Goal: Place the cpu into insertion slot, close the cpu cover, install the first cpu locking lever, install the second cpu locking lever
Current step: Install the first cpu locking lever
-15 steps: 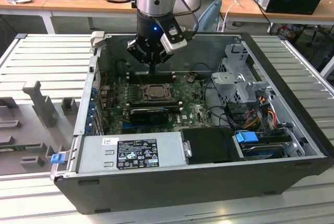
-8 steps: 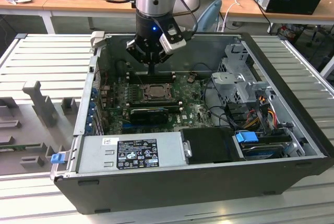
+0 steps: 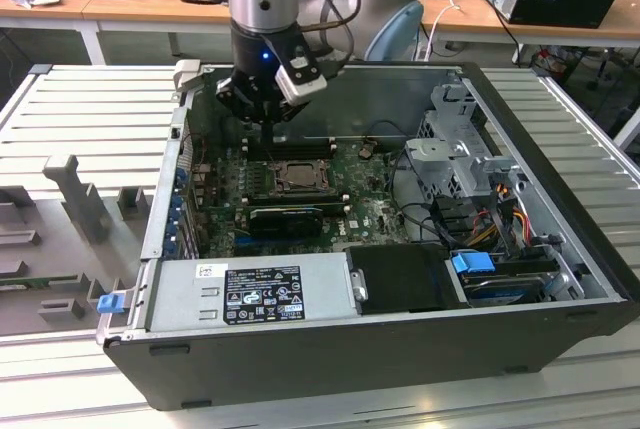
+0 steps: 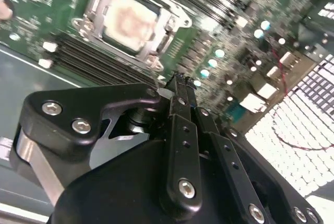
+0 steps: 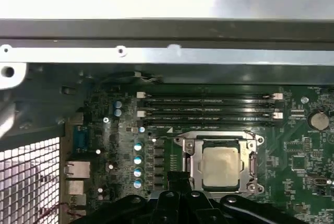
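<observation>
Closest to the lens are my own black finger links. In the second wrist view they run up to my gripper (image 4: pixel 178 84), whose tips are pressed together with nothing between them: closed and empty-handed.

Beyond the tips lies the cpu (image 5: pixel 222 167), its pale metal top facing up. It sits flat in the slot (image 5: pixel 245 167), not tilted. The cover (image 5: pixel 191 164) is folded down around it, a metal frame with the chip's top showing through its window. Whether the levers at its edges are latched I cannot tell.

In the exterior view I hang inside the open case (image 3: pixel 560 199), over the far part of the board (image 3: pixel 375 204). My tips are above the memory slots (image 3: pixel 300 145) — near the socket but not touching it. The long black card (image 3: pixel 287 219) lies on the other side of the socket from me. The power supply (image 3: pixel 250 289) sits along the case's near wall, well apart from my fingers.
</observation>
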Robot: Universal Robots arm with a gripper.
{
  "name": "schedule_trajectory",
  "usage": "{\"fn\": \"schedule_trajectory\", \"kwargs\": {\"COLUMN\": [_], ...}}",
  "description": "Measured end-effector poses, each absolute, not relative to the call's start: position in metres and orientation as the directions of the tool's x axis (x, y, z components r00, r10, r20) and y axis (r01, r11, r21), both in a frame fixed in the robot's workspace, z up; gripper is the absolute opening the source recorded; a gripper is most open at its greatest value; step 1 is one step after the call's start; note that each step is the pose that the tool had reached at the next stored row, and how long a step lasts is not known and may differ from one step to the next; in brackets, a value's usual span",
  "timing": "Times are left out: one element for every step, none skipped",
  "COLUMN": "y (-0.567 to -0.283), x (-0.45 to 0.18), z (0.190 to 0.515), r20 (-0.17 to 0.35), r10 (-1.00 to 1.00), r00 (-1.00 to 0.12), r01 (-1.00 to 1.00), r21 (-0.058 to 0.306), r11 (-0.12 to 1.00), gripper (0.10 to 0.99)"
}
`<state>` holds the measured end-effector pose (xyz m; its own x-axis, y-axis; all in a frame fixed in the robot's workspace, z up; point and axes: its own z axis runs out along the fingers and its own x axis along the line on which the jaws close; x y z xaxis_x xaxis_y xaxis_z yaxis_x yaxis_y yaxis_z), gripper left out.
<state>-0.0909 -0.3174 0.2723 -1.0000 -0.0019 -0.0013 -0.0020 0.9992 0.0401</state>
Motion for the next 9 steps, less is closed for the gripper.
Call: {"fn": "schedule_trajectory", "kwargs": {"y": [-0.317, -0.317, -0.316, -0.308, -0.304, -0.301, -0.298, -0.296, -0.293], "x": [-0.100, -0.104, -0.110, -0.112, -0.112, -0.112, -0.112, -0.113, -0.113], "z": [0.270, 0.269, 0.268, 0.263, 0.262, 0.260, 0.260, 0.259, 0.259], "r20": [-0.004, -0.005, -0.006, -0.006, -0.006, -0.006, -0.006, -0.006, -0.006], "r10": [-0.002, -0.002, -0.002, -0.002, -0.002, -0.002, -0.002, -0.002, -0.002], "r00": [-1.000, -1.000, -1.000, -1.000, -1.000, -1.000, -1.000, -1.000, -1.000], "r01": [-0.002, -0.002, -0.002, -0.002, -0.002, -0.002, -0.002, -0.002, -0.002], "r21": [0.040, 0.040, 0.040, 0.040, 0.040, 0.040, 0.040, 0.040, 0.040], "r11": [0.999, 0.999, 0.999, 0.999, 0.999, 0.999, 0.999, 0.999, 0.999], "gripper": [0.106, 0.106, 0.106, 0.106, 0.106, 0.106, 0.106, 0.106, 0.106]}}
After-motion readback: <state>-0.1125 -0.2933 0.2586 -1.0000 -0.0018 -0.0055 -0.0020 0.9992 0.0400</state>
